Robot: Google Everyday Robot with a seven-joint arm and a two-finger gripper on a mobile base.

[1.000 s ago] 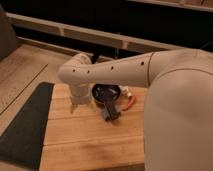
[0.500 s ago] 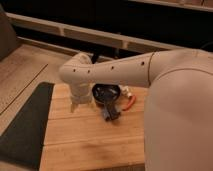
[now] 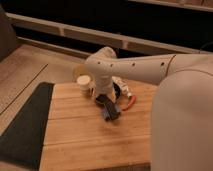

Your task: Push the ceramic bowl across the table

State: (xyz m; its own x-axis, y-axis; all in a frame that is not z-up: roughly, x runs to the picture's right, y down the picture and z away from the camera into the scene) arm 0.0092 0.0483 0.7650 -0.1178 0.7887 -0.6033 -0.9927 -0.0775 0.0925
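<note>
The ceramic bowl (image 3: 116,92), glossy and dark, sits near the far edge of the light wooden table (image 3: 90,140). My white arm reaches in from the right and covers much of the bowl. My gripper (image 3: 109,111) is white and points down at the table top, just in front of the bowl on its near side. I cannot tell whether it touches the bowl.
A small cream cup (image 3: 84,83) stands just left of the bowl, with a tan shallow dish (image 3: 77,71) behind it. A red object (image 3: 131,103) and a white item (image 3: 124,88) lie right of the bowl. A dark grey mat (image 3: 25,125) lies left of the table.
The arm's upper part has swung to the right, uncovering the cream cup. The gripper has moved to the right, and the bowl stays at about the same spot.
</note>
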